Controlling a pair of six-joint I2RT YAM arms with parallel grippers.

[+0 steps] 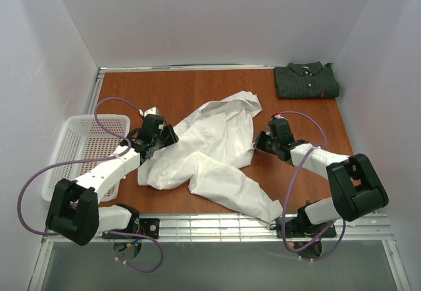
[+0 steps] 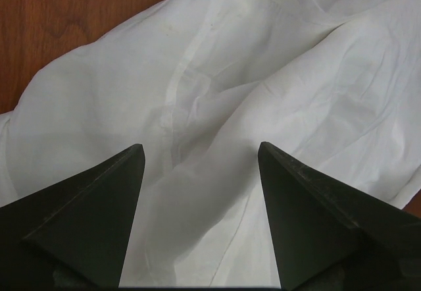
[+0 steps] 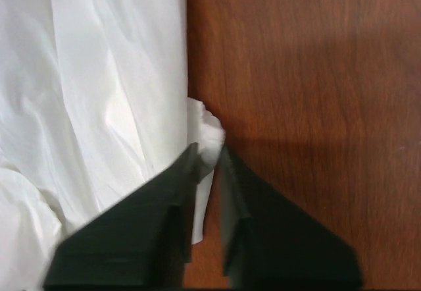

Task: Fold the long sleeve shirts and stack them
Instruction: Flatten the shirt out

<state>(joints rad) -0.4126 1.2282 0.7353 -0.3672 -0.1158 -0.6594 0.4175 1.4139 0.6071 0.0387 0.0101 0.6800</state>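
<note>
Counting 2 shirts: 1 white shirt (image 1: 210, 149), crumpled & spread mid-table (image 1: 191, 87); 1 dark striped shirt (image 1: 306, 81), folded, at far-right corner. 1 mesh basket (image 1: 69, 136) at left edge. 2 arms, both mine. Left arm (image 1: 105, 169) reaches fwd & inward; left gripper (image 2: 200, 149) sits low over the white shirt's left side, jaws wide apart, nothing btwn them. Right arm (image 1: 316, 159) bends in twd centre; right gripper (image 3: 207, 149) is at the shirt's right edge, jaws nearly closed, pinching a small bunched fold of white cloth, bare wood just beside.
</note>
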